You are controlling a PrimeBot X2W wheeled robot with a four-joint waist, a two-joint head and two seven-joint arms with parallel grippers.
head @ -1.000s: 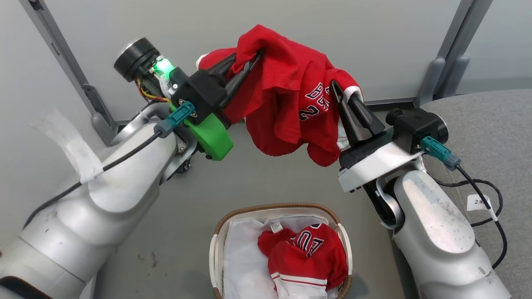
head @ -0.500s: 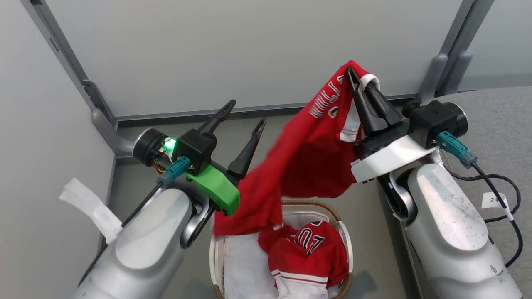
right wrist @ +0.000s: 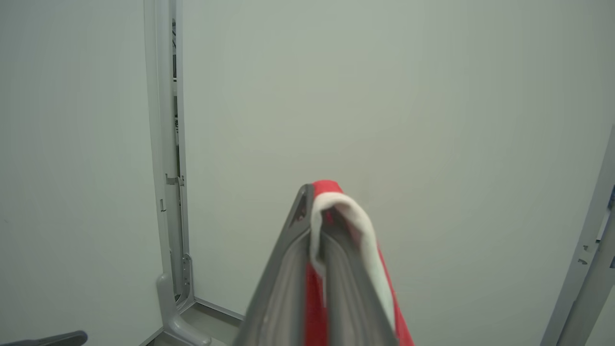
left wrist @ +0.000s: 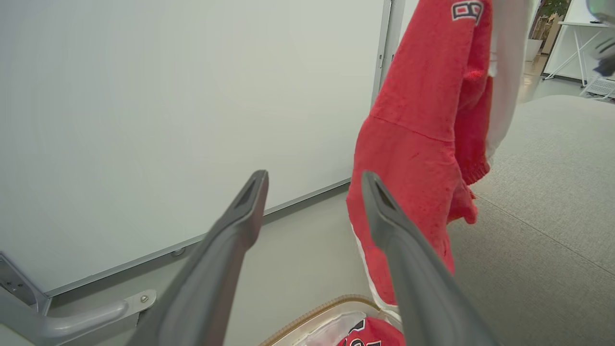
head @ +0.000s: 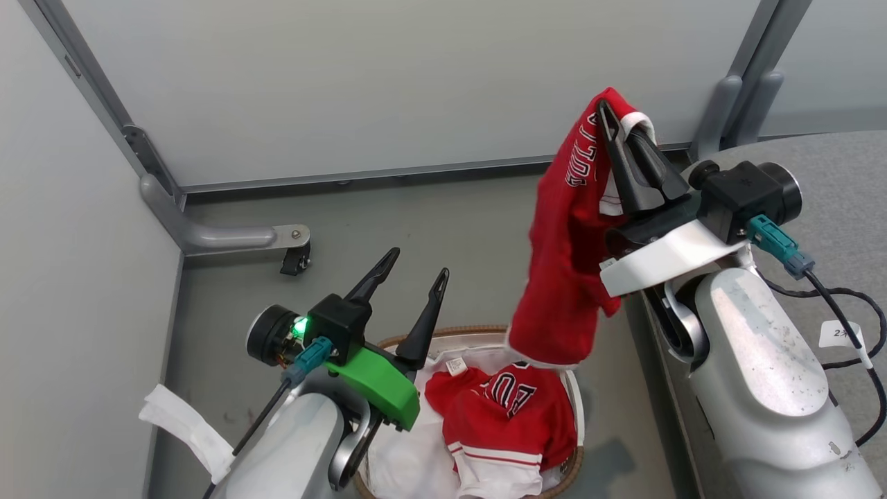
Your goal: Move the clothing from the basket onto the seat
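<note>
Pinching the white-trimmed edge of a red jersey between the closed fingers of the right gripper, dangling it over the far rim of the basket, near the grey seat. Holding the left gripper wide open and empty by the basket's left side. Showing a second red jersey crumpled inside on the white liner.

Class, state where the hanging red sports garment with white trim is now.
The red garment hangs at the head view's right from the shut fingers of the right gripper, above the oval brown-rimmed basket, beside the grey fabric seat.
</note>
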